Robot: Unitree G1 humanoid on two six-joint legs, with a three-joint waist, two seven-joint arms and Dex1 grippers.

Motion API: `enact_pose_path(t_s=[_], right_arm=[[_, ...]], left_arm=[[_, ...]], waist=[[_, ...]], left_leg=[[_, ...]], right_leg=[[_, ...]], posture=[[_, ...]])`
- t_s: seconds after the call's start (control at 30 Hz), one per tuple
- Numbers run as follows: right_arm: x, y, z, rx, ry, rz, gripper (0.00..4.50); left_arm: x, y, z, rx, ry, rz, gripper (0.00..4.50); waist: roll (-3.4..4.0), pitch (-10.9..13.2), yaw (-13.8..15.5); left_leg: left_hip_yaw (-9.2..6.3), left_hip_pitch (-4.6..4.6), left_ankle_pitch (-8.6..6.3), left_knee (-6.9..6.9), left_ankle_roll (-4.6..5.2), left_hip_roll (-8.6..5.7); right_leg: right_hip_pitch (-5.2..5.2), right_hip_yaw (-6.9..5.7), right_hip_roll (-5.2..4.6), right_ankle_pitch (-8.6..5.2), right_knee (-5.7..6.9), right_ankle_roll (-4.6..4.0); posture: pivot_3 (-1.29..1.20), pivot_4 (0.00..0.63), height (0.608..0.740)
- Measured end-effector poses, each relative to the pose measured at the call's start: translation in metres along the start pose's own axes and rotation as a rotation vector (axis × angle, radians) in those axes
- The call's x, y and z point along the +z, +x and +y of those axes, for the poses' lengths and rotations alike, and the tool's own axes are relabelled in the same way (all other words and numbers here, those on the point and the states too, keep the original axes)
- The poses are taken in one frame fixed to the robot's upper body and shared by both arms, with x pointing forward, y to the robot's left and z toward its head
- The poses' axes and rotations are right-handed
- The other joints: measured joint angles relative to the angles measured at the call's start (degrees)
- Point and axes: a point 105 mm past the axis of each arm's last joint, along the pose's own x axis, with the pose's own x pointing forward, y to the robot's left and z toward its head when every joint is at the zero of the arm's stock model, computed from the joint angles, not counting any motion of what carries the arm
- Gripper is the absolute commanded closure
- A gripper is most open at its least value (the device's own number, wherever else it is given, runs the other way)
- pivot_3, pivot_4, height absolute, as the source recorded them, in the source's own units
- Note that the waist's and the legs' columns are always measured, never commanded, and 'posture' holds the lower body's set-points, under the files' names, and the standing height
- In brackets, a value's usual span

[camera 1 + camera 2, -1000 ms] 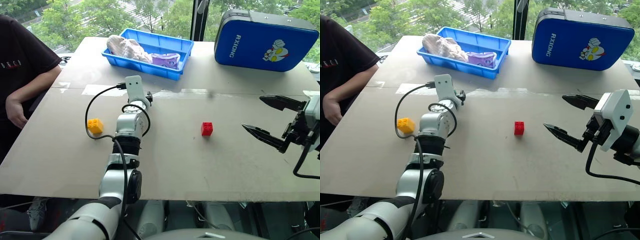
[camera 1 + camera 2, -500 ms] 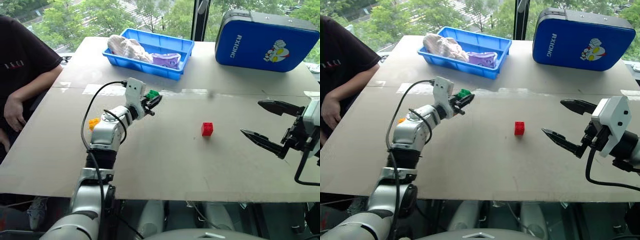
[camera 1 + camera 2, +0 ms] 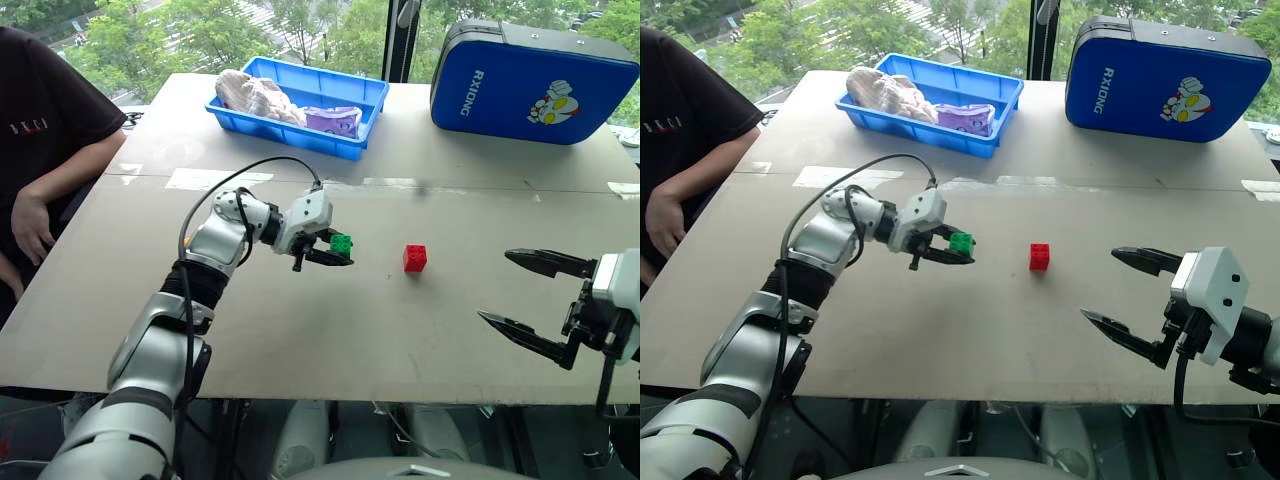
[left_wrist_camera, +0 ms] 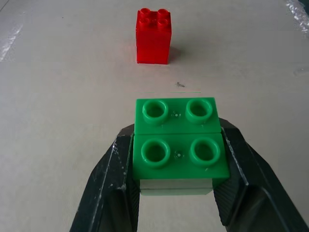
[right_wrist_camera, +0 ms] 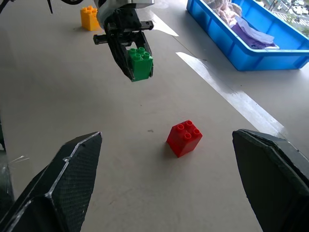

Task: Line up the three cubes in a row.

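Green plastic sits pinched in our left gripper (image 3: 340, 250): in the left eye view its jaws clamp the green cube (image 3: 341, 243) above the pale bench (image 3: 300, 330), just left of the red cube (image 3: 414, 258). We take the red cube as our landmark. Our right gripper (image 3: 520, 300) hangs well to its right, near the bench's front edge, jaws spread wide around nothing. Far behind the red cube stand a blue tray (image 3: 352, 148) holding cloth bundles (image 3: 255, 97) and, to the right, a blue case (image 3: 530, 80). A person (image 3: 40, 150) sits at the bench's left edge.

The right eye view gives the same layout.

In the left wrist view, the green cube (image 4: 177, 145) sits studs up between the two black fingers (image 4: 113, 179), one pressed on each side, and the red cube (image 4: 153, 35) stands upright on the bench straight beyond it, apart from it.

In the right wrist view, the red cube (image 5: 184, 138) rests on the bench well beyond our own spread fingers (image 5: 63, 179). Beyond it the left gripper carries the green cube (image 5: 140, 64) clear of the bench, and the yellow cube (image 5: 89, 18) stands far past that.
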Motion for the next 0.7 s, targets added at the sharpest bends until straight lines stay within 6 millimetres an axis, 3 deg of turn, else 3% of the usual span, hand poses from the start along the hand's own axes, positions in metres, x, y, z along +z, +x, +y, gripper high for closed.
enact_pose_path(t_s=[0.4, 0.7], right_arm=[[-0.002, -0.003, 0.006, 0.02, 0.003, 0.009, 0.03], [-0.005, -0.004, 0.008, 0.019, 0.017, 0.015, 0.03]], left_arm=[[-0.022, 0.015, 0.0, -0.017, -0.029, -0.016, 3.15], [-0.023, 0.019, 0.009, 0.029, -0.008, -0.029, 3.15]], waist=[[-0.01, 0.0, -0.1], [-0.02, 0.0, -0.1]], left_leg=[[0.03, 0.04, -0.01, 0.05, 0.02, 0.01], [0.02, 0.04, -0.02, 0.06, 0.03, 0.0]], right_leg=[[0.01, 0.03, -0.01, -0.06, 0.03, 0.12], [0.02, 0.02, -0.01, -0.05, 0.03, 0.14]], posture=[[0.0, 0.15, 0.74], [0.0, 0.15, 0.74]])
